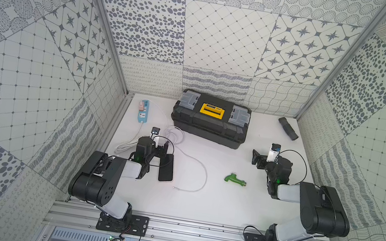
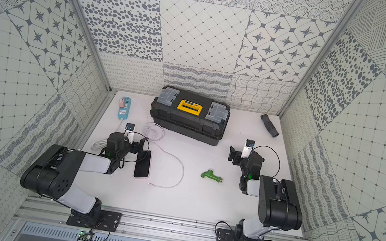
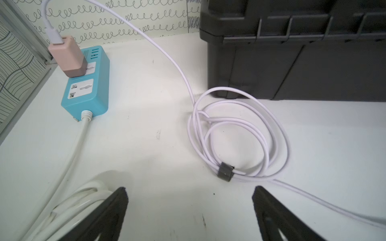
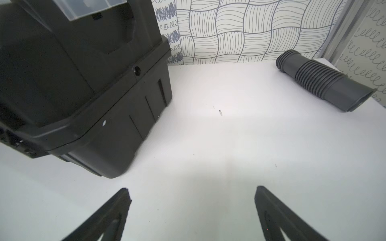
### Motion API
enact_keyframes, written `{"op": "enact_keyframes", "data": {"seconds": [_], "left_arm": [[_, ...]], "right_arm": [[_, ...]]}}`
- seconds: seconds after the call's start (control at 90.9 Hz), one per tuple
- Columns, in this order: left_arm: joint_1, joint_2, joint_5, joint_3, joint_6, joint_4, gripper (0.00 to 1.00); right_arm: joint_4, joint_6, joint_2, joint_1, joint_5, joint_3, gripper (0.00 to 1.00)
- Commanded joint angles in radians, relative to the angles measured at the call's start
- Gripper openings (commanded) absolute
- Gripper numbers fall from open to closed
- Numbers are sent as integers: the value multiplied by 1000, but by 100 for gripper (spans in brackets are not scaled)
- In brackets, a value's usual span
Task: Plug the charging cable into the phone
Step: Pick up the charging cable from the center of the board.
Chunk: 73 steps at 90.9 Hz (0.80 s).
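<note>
Left hand (image 3: 190,191) and right hand (image 4: 192,191) are hanging released, empty; flat glossy-black phone (image 1: 166,168) is lying front-to-back right by left hand, free connector (image 1: 174,187) of thin white charging cable (image 3: 250,174) near its robot-side end.

**Q:** How is the scene lit?

**A:** Brightly and evenly, from overhead. The toolbox (image 1: 209,126) casts only a soft, narrow shadow on the white table (image 1: 225,210) just in front of it.

**Q:** And picture quality?

**A:** Both top views are fairly sharp throughout. In my wrist views the toolbox stretches and leans toward the frame edge, its dark sides lose detail, and my own fingers (image 3: 98,225) blur close up.
</note>
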<state>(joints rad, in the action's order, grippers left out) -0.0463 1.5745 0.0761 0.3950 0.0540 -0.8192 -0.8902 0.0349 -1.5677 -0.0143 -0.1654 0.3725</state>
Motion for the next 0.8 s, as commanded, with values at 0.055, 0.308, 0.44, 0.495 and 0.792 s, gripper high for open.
{"op": "enact_keyframes", "data": {"seconds": [0.055,0.308,0.44,0.495,0.792], "left_arm": [[7,5,-15,5,-8,-63,97],[7,4,-15,5,-9,-64,97],[7,5,-15,5,-8,-64,97],[7,4,-14,5,-9,-64,97],[9,-88,161,80,64,159,97]], "right_arm": [[-28,-7,-2,3,-5,15,97],[-32,-1,-2,-7,-28,14,97],[-28,0,-3,-10,-34,15,97],[-21,-2,-1,-10,-34,17,97],[65,46,60,-13,80,37,97]]}}
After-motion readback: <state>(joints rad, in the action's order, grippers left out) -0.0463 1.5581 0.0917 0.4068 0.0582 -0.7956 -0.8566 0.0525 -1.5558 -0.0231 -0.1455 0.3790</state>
